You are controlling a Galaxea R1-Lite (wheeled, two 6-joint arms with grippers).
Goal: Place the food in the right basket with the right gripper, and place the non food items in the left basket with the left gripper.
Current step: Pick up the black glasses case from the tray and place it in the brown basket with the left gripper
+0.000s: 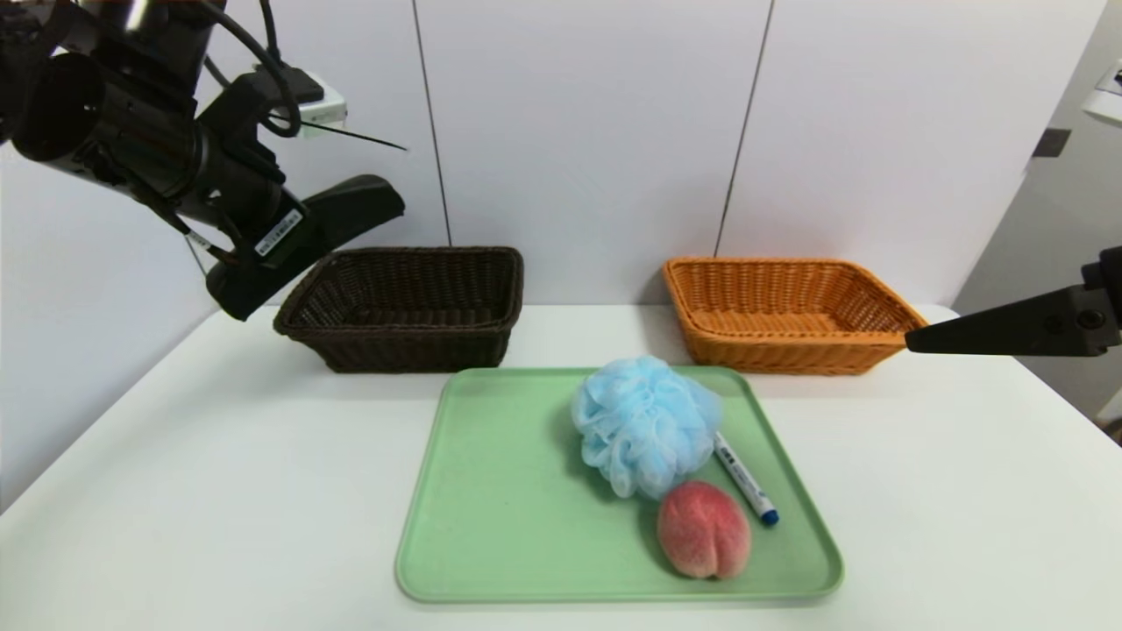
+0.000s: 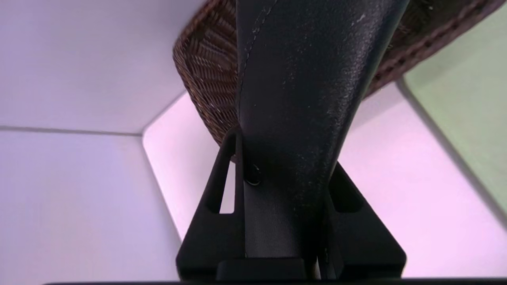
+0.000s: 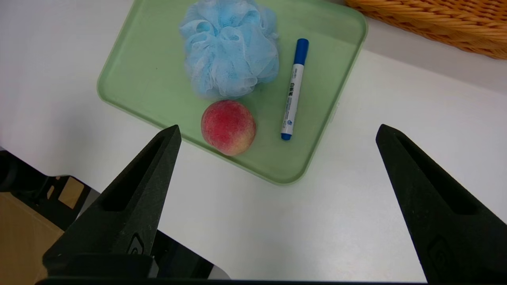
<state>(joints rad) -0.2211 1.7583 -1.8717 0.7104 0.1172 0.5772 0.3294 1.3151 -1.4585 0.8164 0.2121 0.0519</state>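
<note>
**Left hand holds the black glasses case by the dark basket; peach waits on the tray**

Head view gives the whole layout: a white table [image 1: 219, 491] with a green tray [image 1: 491, 491] near its front edge and two baskets behind it, the dark basket [image 1: 412, 307] on the left and the orange basket [image 1: 784, 311] on the right, well apart. Nothing can be seen inside either basket.

On the tray's right half lie the peach [image 1: 704, 530], nearest the front edge, the blue bath pouf [image 1: 644, 421] just behind it, and the marker [image 1: 745, 480] slanting beside both.

The left gripper [image 1: 289, 254] hangs in the air at the dark basket's left end, above its rim. From here the black shape jutting from it is hard to tell from a finger. The left wrist view settles this: a stiff black case [image 2: 301, 79] with a stitched seam is clamped between the narrow jaws, with the dark basket's weave behind it and a corner of the tray to one side.

The right gripper [image 3: 278, 126] shows in the head view only as one finger at the right edge, by the orange basket's corner. The right wrist view alone shows its fingers spread wide and holding nothing, above bare table beside the tray, with the peach, pouf and marker beyond them.
</note>
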